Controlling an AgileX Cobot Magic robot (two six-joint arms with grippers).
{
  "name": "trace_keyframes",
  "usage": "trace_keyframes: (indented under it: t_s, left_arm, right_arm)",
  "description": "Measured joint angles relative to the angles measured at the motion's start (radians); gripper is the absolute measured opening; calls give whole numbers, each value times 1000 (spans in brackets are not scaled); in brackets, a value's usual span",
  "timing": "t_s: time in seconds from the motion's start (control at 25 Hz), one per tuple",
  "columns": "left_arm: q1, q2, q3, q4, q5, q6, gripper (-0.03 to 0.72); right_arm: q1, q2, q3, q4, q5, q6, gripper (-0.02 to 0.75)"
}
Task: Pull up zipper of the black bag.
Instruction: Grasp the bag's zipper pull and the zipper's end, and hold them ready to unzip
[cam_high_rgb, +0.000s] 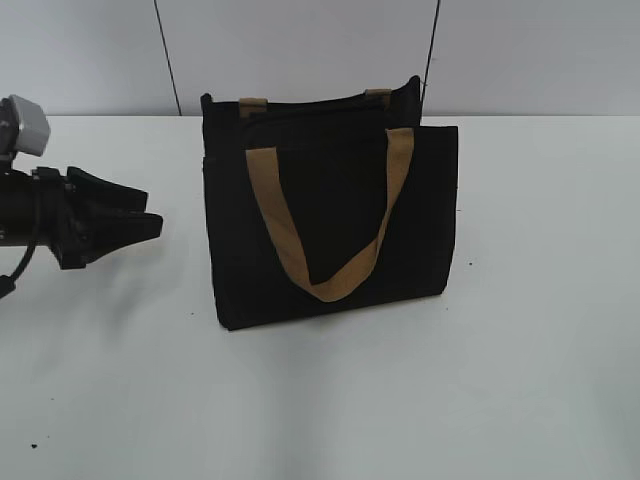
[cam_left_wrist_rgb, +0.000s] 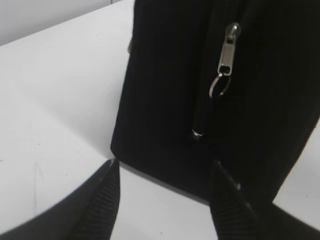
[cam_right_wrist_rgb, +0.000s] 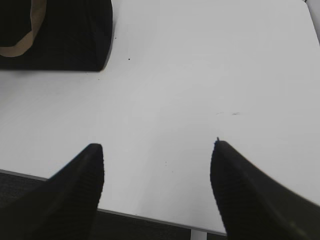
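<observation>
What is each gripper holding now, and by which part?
Nothing is held. The left gripper is open, short of the bag and its zipper pull. The right gripper is open over the table.

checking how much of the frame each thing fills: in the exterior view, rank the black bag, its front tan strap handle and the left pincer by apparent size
1. black bag, by far the largest.
2. front tan strap handle and left pincer: roughly alike in apparent size, and the pincer is partly cut off at the frame edge, so I would not rank these two.

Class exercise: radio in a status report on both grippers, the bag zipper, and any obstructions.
Left gripper open, short of boxy black fabric bag. Right gripper open over white table. Silvery metal zipper pull untouched. Nothing blocking.
</observation>
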Motion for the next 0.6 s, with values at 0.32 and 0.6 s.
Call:
trace_keyframes:
  t_s: [0.32,0.6]
  left_arm:
    - [-97,111,-74,-27,2,84,438]
    - [-158,177,-157,-31,4,86,438]
  right_arm:
    - [0,0,0,0,0,0,511]
    - [0,0,0,0,0,0,508]
